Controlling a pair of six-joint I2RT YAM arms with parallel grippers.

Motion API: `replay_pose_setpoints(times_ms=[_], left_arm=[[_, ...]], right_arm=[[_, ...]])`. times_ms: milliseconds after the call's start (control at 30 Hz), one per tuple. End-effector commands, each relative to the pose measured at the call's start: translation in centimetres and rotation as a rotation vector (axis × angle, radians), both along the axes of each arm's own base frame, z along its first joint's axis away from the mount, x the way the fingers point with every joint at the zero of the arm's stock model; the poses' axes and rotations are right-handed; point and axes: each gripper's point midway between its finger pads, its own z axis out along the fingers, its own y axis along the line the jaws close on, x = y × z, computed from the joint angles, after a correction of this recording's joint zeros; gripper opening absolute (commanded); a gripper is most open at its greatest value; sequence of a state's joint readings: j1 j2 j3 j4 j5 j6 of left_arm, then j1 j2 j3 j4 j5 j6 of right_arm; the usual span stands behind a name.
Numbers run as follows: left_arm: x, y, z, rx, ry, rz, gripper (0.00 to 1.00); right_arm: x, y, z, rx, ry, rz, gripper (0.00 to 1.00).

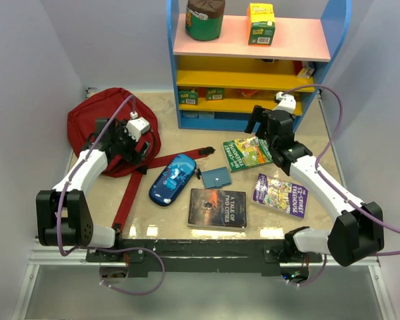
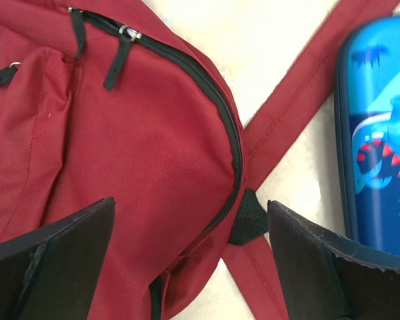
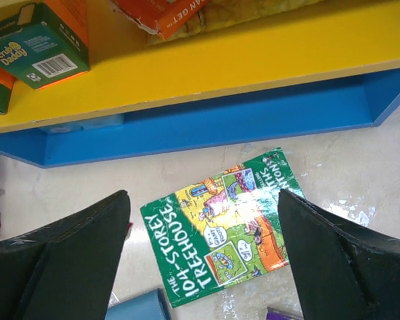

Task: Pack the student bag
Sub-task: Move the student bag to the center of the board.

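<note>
The student bag (image 1: 97, 123) lies flat directly under my left gripper (image 2: 190, 223), with its rounded edge between my two fingers. Its long straps (image 2: 300, 100) run out to the side, towards the blue pencil case (image 2: 380, 133), which lies just outside one finger. My left fingers are spread wide and hold nothing. I hover here because the main zipper (image 2: 230, 127) looks closed along the whole curve I can see, so nothing can go inside until it is opened. The zipper pull (image 2: 123, 40) is ahead of my fingertips, further up the bag, and I judge I must reach it first.

My right gripper (image 3: 203, 223) is also spread wide and empty. It hangs above the green book (image 3: 220, 230), which lies on the table just in front of the blue base of the shelf unit (image 3: 187, 127). I think this hand is there because the book is a thing to pack. My fingers are not low enough to touch it. The purple book (image 1: 280, 195) and the dark book (image 1: 217, 208) lie behind this hand, nearer to my base, not yet packed.
</note>
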State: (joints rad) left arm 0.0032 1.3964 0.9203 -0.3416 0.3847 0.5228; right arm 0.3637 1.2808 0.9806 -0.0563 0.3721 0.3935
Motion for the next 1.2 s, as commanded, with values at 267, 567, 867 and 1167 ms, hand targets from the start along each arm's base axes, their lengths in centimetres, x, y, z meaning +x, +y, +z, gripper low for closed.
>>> replay_pose_setpoints(times_ms=[267, 567, 867, 1167], left_arm=[[0.0, 0.3, -2.7, 0.118, 0.043, -0.152, 1.00], [0.7, 0.7, -5.4, 0.190, 0.067, -0.164, 0.93], [3.7, 1.3, -3.8, 0.234, -0.060, -0.026, 0.05], [5.3, -0.6, 7.8, 0.058, -0.216, 0.045, 0.00]], right_arm=[[-0.9, -0.4, 1.1, 0.009, -0.049, 0.006, 0.99], [-1.5, 0.3, 1.8, 0.035, -0.075, 0.054, 0.99], [-2.0, 1.5, 1.7, 0.076, -0.090, 0.112, 0.96], [-2.7, 3.3, 2.4, 0.094, -0.103, 0.203, 0.90]])
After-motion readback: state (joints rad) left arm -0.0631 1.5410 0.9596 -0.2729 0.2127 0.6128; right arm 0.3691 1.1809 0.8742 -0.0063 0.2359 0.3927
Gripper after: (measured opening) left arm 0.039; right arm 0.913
